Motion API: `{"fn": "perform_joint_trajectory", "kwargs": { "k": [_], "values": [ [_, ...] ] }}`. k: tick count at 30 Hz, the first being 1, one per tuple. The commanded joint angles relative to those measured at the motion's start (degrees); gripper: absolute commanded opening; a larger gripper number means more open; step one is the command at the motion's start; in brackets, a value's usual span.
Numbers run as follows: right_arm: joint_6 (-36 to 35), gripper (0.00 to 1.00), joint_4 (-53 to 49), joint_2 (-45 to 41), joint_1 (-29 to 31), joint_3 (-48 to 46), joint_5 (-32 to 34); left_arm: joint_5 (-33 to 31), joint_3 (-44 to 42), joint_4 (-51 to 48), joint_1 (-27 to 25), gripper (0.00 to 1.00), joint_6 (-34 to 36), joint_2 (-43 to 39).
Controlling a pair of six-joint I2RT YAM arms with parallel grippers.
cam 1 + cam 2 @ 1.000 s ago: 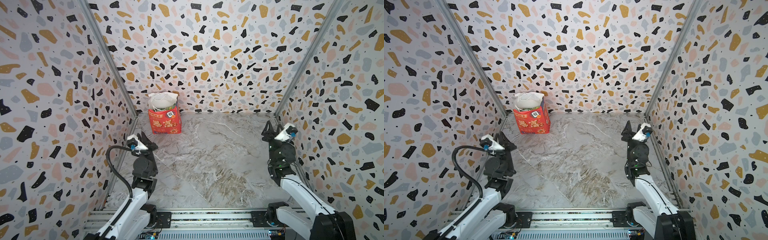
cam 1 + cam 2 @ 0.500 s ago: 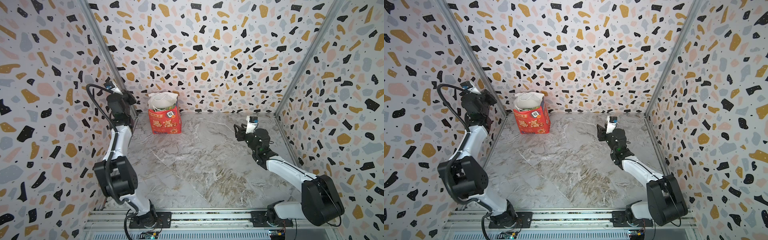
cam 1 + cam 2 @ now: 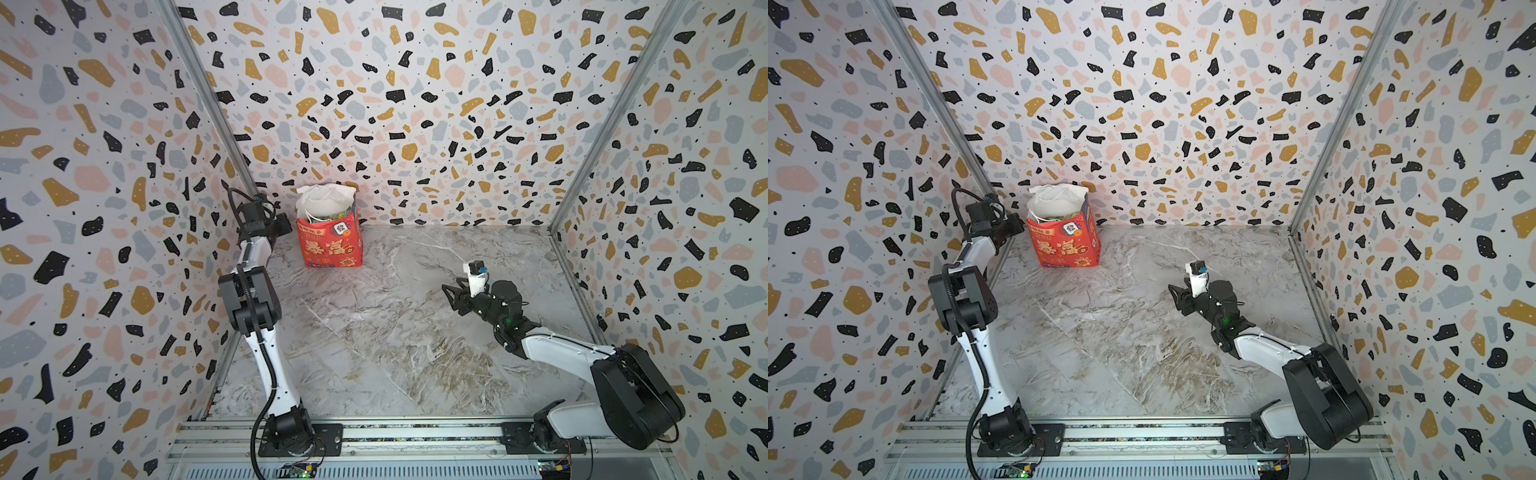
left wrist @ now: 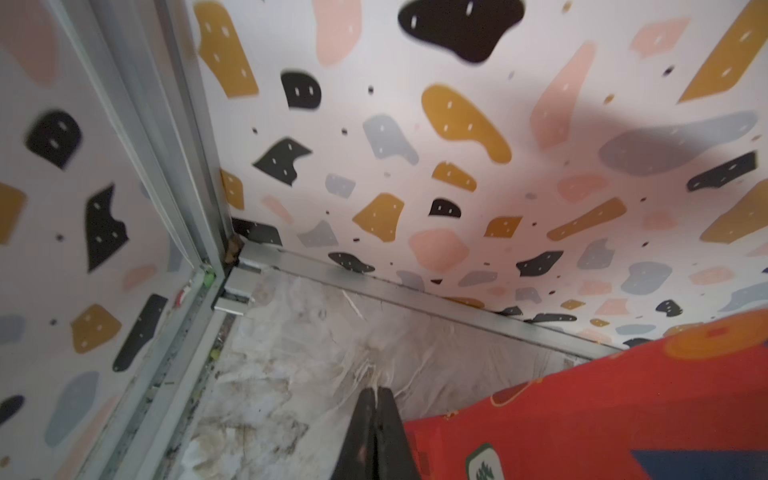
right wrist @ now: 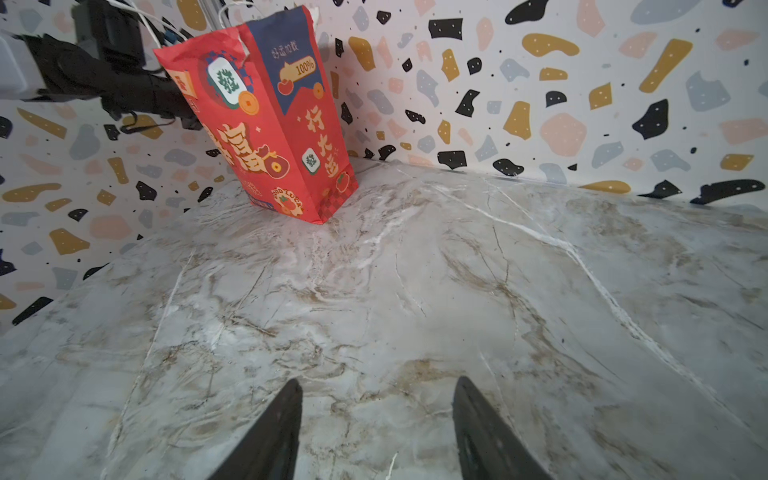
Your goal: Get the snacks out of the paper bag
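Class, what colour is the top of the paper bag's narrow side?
Navy blue; the paper bag shows best in the right wrist view.

Marbled grey-and-tan worktop (image 3: 395, 332), red paper bag (image 3: 330, 249) with gold characters standing upright near its far left corner, a little clear of the back wall (image 3: 415, 124).
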Motion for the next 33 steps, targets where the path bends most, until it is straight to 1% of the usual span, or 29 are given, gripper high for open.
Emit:
{"fn": "perform_joint_trajectory", "kwargs": {
  "k": [1, 5, 7, 9, 13, 19, 22, 27, 33],
  "values": [
    [-1.18, 0.61, 4.84, -0.77, -0.06, -0.55, -0.80, 1.49, 0.81, 2.13, -0.36, 0.00, 1.17, -0.60],
    [-0.06, 0.62, 7.12, -0.52, -0.06, -0.47, 0.61, -0.53, -0.81, 1.59, -0.36, 0.00, 2.74, 0.05],
    [0.58, 0.62, 10.75, -0.80, 0.15, -2.35, -0.62, 0.71, -3.07, 3.58, -0.44, 0.00, 2.52, 0.43],
    [0.62, 0.63, 12.19, -0.96, 0.41, -3.49, -0.83, 1.08, -3.61, 3.24, -0.51, 0.00, 2.52, 1.11],
    [-0.68, 0.64, 9.08, -2.46, 0.55, -3.22, -0.23, 1.01, -4.74, 4.15, -1.36, 0.00, 2.03, 1.33],
    [-0.04, 0.65, 12.15, -3.53, 0.51, -5.66, 0.14, 3.46, -4.41, 4.51, -2.50, 0.00, -1.77, 4.47],
    [0.18, 0.65, 11.78, -3.45, 0.51, -5.05, -0.84, 3.85, -4.84, 3.38, -3.31, 0.00, -1.26, 4.91],
    [0.48, 0.65, 12.90, -3.53, 0.73, -5.55, -0.91, 4.02, -7.20, 4.55, -4.05, 0.00, -1.75, 3.92],
    [0.00, 0.65, 12.40, -5.60, 0.73, -6.42, 1.37, 4.41, -7.86, 4.23, -5.29, 0.00, -0.62, 3.04]
  ]
}}
